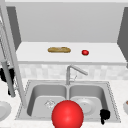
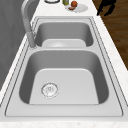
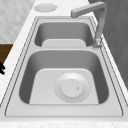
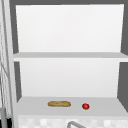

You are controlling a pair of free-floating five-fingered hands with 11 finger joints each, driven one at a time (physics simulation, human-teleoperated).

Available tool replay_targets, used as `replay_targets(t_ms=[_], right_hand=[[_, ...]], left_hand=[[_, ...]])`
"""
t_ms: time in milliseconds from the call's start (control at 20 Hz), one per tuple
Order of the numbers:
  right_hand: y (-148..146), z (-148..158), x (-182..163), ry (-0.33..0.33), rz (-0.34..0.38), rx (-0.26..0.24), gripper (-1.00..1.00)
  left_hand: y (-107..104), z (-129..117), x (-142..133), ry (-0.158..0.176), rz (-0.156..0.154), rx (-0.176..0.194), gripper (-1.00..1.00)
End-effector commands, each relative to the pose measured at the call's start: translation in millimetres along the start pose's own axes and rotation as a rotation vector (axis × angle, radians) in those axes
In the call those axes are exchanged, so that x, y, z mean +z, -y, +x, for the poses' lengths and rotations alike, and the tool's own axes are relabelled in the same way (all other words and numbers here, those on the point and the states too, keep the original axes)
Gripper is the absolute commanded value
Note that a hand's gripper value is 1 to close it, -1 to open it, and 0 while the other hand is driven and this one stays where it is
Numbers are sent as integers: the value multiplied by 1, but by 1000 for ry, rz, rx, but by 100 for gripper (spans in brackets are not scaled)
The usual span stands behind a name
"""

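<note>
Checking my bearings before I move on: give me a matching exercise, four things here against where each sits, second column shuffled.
1 loaf
2 tomato
3 plate
4 right robot hand

a right basin of the sink
b on the shelf, left of the other food
c sink's front right corner
d on the shelf, right of the other food

Pairs: 1-b, 2-d, 3-a, 4-c

Brushed matt metal sink [image 1: 37,95] and tap [image 1: 72,71], glossy red ball [image 1: 67,115], smooth white plate [image 3: 72,87]
</note>
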Motion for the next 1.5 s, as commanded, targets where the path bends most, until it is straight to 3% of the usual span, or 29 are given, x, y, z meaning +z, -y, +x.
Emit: replay_targets(t_ms=[0, 900, 1450], right_hand=[[0, 0, 0, 0, 0, 0, 0], [0, 0, 0, 0, 0, 0, 0], [0, 0, 0, 0, 0, 0, 0]], left_hand=[[-8, 10, -23, -3, -14, 12, -100], [-17, 4, -100, -176, -26, 4, -100], [-16, -18, -147, -296, -38, -6, -100]])
